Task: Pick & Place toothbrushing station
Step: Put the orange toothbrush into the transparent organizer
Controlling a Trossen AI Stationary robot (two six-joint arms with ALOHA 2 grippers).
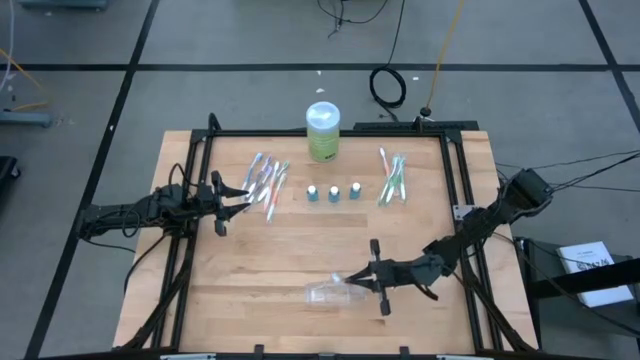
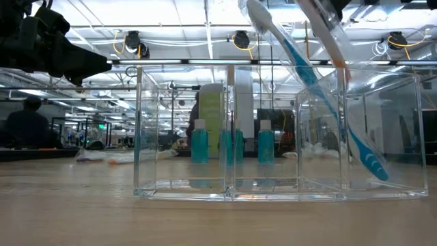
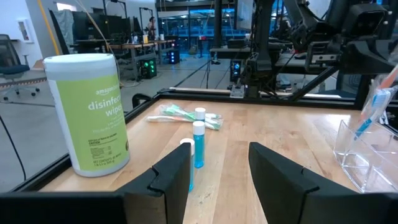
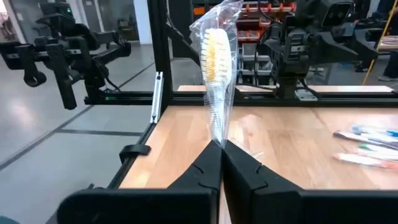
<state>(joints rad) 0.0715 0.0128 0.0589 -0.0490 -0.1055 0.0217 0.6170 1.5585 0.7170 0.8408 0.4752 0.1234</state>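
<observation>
Pinching a wrapped toothbrush (image 4: 217, 68) upright, the right gripper (image 1: 378, 276) hovers over the clear organizer (image 1: 330, 292) on the desk's (image 1: 300, 250) front; lower it straight, slowly (wrapper may snag). Left gripper (image 1: 228, 192) waits, fingers partly open.

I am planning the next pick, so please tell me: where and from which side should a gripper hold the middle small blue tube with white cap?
Grip the middle blue tube on its blue body below the white cap, descending from above. It stands upright in a row between two others, so set the fingers front and back, not toward the neighbours.
</observation>
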